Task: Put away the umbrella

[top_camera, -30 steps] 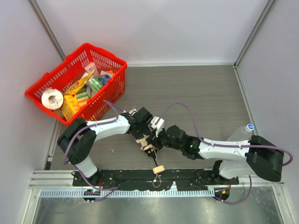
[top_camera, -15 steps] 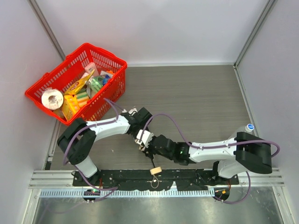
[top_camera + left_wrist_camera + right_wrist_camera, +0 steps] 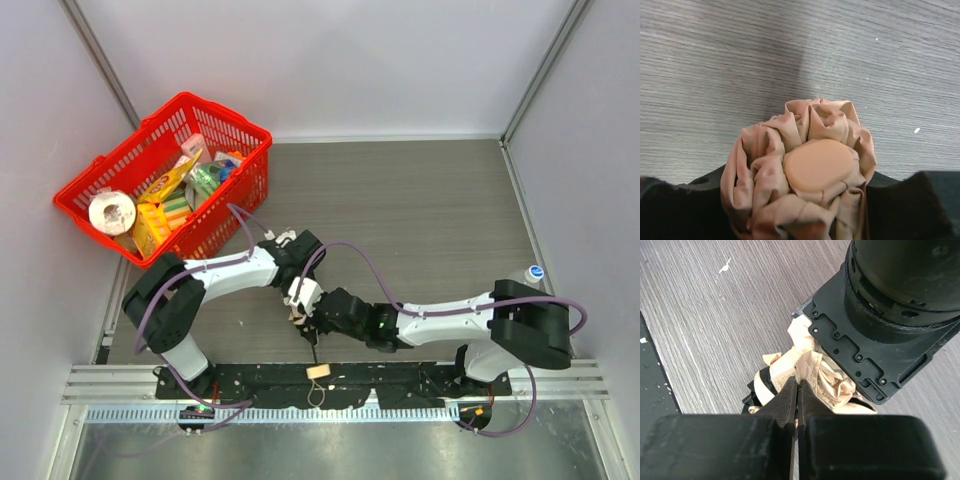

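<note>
The umbrella (image 3: 302, 318) is a folded bundle of beige fabric between the two arms near the front of the table. Its thin black shaft (image 3: 313, 346) runs toward the near edge and ends in a small tan handle (image 3: 318, 371). My left gripper (image 3: 298, 280) is shut on the bundle. In the left wrist view the round tan cap (image 3: 820, 164) and gathered fabric fill the space between its dark fingers (image 3: 670, 210). My right gripper (image 3: 798, 387) is shut on a fold of the umbrella fabric (image 3: 830, 375), right beside the left gripper's black body (image 3: 880, 330).
A red basket (image 3: 232, 126) holding groceries and a paper roll stands at the back left. A clear bottle with a blue cap (image 3: 527, 278) stands at the right wall. A black mounting rail (image 3: 400, 380) runs along the near edge under the handle.
My right gripper has swung left and now grips the fabric close to the left gripper. The umbrella's handle has moved left and nearer the front edge.
</note>
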`<action>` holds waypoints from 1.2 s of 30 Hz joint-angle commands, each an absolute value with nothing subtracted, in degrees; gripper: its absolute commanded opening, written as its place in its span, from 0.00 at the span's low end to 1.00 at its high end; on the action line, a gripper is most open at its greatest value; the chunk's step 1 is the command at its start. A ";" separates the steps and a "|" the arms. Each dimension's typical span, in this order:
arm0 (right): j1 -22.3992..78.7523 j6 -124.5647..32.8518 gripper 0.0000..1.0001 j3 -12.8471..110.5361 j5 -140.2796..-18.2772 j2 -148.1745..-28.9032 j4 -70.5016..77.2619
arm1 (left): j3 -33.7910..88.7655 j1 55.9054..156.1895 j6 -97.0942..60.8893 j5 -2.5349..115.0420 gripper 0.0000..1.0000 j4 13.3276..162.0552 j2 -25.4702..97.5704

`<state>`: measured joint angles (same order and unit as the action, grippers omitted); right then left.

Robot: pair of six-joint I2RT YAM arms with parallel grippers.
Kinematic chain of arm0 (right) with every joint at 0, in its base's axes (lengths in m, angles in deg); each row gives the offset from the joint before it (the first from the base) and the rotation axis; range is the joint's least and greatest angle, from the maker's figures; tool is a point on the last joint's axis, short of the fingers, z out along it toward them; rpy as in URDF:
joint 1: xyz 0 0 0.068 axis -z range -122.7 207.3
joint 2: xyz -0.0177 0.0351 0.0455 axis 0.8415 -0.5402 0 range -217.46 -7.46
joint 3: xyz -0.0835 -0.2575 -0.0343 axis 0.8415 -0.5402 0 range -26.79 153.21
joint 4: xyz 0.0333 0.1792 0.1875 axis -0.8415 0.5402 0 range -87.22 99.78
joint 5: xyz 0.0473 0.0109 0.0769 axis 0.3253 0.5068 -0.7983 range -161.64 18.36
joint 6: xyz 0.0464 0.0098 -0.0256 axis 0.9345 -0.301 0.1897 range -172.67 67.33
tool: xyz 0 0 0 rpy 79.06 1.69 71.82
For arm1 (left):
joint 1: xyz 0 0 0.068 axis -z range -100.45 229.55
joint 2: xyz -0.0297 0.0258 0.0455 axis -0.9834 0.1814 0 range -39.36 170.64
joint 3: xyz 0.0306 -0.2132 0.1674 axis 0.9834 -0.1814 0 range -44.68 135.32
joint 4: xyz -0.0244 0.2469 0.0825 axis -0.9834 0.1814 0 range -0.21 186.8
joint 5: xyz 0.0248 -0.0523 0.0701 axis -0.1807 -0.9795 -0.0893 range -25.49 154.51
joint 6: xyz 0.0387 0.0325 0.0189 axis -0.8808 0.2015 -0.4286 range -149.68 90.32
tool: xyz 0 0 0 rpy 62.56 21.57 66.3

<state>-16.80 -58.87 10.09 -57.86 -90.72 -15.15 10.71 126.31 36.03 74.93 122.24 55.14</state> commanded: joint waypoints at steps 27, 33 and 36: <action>-7.13 -33.79 0.51 10.54 -67.95 -56.85 1.97 | 8.05 125.34 21.58 79.37 0.00 99.83 38.79; 0.52 -25.60 0.47 17.68 -51.34 -55.71 14.47 | 3.76 125.34 7.43 80.33 0.00 81.30 29.65; 2.63 -30.94 0.43 17.25 -63.70 -57.46 11.16 | 4.27 125.25 2.06 81.57 0.00 78.37 27.97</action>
